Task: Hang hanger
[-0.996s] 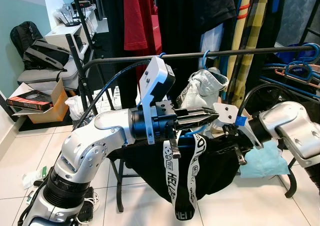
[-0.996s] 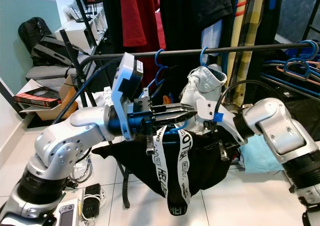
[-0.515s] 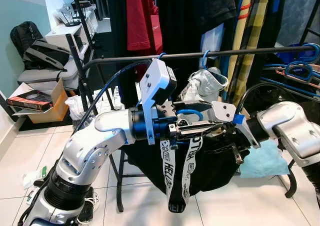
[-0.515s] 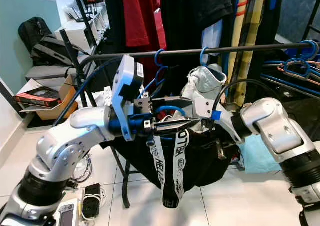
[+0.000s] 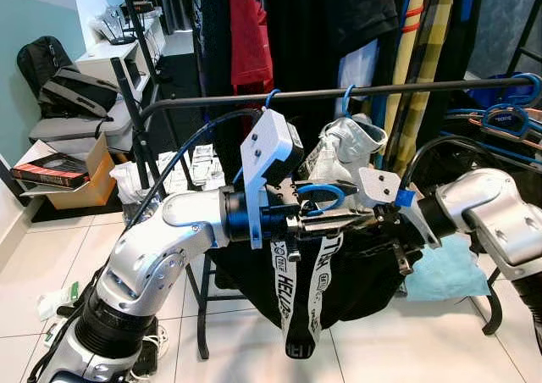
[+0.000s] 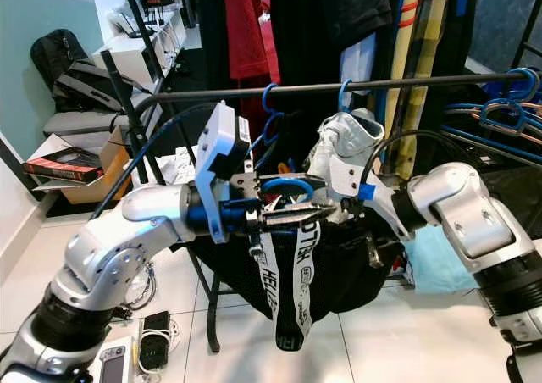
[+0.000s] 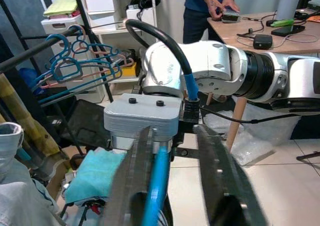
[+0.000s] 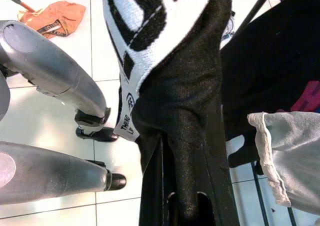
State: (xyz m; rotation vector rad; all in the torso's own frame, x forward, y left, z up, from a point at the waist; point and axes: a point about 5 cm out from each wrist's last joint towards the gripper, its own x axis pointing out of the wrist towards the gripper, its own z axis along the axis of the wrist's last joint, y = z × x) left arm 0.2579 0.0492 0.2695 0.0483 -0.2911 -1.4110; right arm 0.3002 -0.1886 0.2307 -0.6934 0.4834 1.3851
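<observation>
The left gripper [image 5: 339,222] reaches across in front of the robot, its two fingers standing wide open around the blue hanger [image 5: 320,195], whose hook curves up just above them. A black garment [image 5: 364,269] with white lettered straps [image 5: 292,290] hangs from the hanger and droops below both arms. The right gripper [image 5: 385,222] meets it from the other side, its fingers pressed into the black cloth; in the right wrist view the fabric wraps over them, gripped. Behind and above runs the black rail [image 5: 356,93], well above the hanger, carrying a grey garment [image 5: 347,141] and more blue hangers [image 5: 500,112]. Clothes hang beyond.
</observation>
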